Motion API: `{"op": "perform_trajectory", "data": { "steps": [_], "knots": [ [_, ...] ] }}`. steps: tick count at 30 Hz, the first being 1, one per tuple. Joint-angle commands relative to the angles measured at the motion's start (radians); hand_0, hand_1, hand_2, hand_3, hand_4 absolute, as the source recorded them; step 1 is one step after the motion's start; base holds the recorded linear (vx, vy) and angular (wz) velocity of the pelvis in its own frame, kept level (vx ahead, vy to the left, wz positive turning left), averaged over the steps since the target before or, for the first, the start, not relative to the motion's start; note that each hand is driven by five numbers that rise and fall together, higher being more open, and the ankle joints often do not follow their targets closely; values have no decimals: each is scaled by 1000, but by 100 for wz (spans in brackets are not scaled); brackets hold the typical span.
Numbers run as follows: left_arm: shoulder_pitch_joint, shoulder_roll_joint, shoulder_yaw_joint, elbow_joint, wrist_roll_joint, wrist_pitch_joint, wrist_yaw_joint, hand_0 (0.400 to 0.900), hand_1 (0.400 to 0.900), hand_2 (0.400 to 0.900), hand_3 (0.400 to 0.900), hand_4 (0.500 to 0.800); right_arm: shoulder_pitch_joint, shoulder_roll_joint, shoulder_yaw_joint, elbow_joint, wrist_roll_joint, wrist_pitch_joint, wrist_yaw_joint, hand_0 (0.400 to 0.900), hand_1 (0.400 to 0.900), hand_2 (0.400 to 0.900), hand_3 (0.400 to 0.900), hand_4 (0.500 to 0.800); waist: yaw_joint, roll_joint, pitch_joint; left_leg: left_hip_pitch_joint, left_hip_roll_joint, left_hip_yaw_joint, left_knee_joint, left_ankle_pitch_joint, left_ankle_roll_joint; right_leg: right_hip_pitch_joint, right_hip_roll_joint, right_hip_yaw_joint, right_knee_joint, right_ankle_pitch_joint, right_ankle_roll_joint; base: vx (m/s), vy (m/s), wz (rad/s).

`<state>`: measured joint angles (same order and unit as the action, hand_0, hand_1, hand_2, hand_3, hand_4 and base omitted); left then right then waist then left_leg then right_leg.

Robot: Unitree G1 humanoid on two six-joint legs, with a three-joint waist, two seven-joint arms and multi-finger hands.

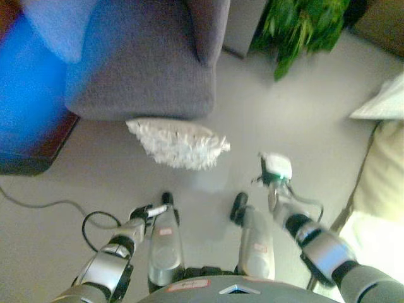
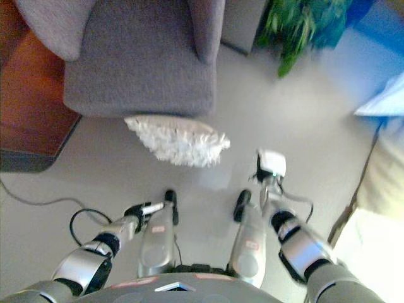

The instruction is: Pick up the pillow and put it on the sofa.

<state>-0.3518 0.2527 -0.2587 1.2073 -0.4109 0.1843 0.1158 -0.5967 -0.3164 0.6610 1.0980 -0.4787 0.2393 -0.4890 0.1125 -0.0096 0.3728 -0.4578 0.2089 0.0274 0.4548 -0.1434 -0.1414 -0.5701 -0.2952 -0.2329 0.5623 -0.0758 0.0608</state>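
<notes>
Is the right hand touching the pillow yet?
Apart. In the left eye view, bare floor shows between the right hand and the pillow, lying against the sofa.

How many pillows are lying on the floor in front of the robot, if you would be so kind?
1. The white fluffy pillow lies on the floor against the front of the grey sofa. Others may lie outside the view.

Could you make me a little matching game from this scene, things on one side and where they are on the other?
Things:
1. pillow
2. sofa
3. plant
4. right hand

Places:
A. top right, by the wall
B. on the floor against the sofa's front
C. above the floor, right of the pillow
D. top of the view, grey seat

Pairs: 1-B, 2-D, 3-A, 4-C
</notes>
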Motion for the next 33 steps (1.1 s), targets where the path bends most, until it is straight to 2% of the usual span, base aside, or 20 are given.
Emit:
{"op": "perform_trajectory", "data": {
  "steps": [1,6,8,18,19,21,27,33],
  "knots": [
    [59,7,-72,72,-31,53,-12,900,900,900,900,800,-98,-42,-9,-27,25,27,-32,900,900,900,900,800,35,5,24,-36,-13,-33,6,23,51,-10,-122,86,-90,89,111,39,32,31],
    [42,-8,-74,84,-54,67,-13,900,900,900,900,800,-217,-44,13,-16,115,47,-12,900,900,900,900,800,67,31,49,-97,-25,-70,32,30,43,-67,-142,95,-37,74,113,23,27,16],
    [35,-10,-74,80,-67,77,-10,900,900,900,900,800,-264,-50,26,-26,136,51,21,900,900,900,900,800,75,38,61,-124,-30,-80,48,32,41,-85,-146,100,-23,70,113,33,66,3],
    [11,-23,-71,65,-145,116,-3,900,900,900,900,800,-409,-49,73,-64,181,68,142,900,900,900,900,800,104,51,99,-204,-42,-99,92,44,42,-136,-143,110,33,46,104,39,79,-2],
    [9,-25,-70,63,-155,118,0,900,900,900,900,800,-425,-48,76,-71,181,71,150,900,900,900,900,800,109,54,106,-204,-39,-101,111,15,37,-137,-140,116,60,15,114,71,78,-8],
    [7,-26,-69,58,-171,120,5,900,900,900,900,800,-448,-47,76,-77,180,74,164,900,900,900,900,800,113,56,114,-222,-41,-102,123,17,38,-149,-139,116,73,10,110,40,83,-6],
    [0,-33,-61,46,-225,137,18,900,900,900,900,800,-516,-44,94,-81,196,84,204,900,900,900,900,800,127,69,142,-286,-62,-110,180,10,50,-201,-139,122,135,-8,98,-6,81,-2],
    [5,-38,-55,45,-274,168,38,900,900,900,900,800,-595,-49,115,-68,215,81,241,900,900,900,900,800,147,97,147,-440,-102,-127,303,-15,74,-336,-135,156,255,-45,75,-38,72,3]
  ]
}}
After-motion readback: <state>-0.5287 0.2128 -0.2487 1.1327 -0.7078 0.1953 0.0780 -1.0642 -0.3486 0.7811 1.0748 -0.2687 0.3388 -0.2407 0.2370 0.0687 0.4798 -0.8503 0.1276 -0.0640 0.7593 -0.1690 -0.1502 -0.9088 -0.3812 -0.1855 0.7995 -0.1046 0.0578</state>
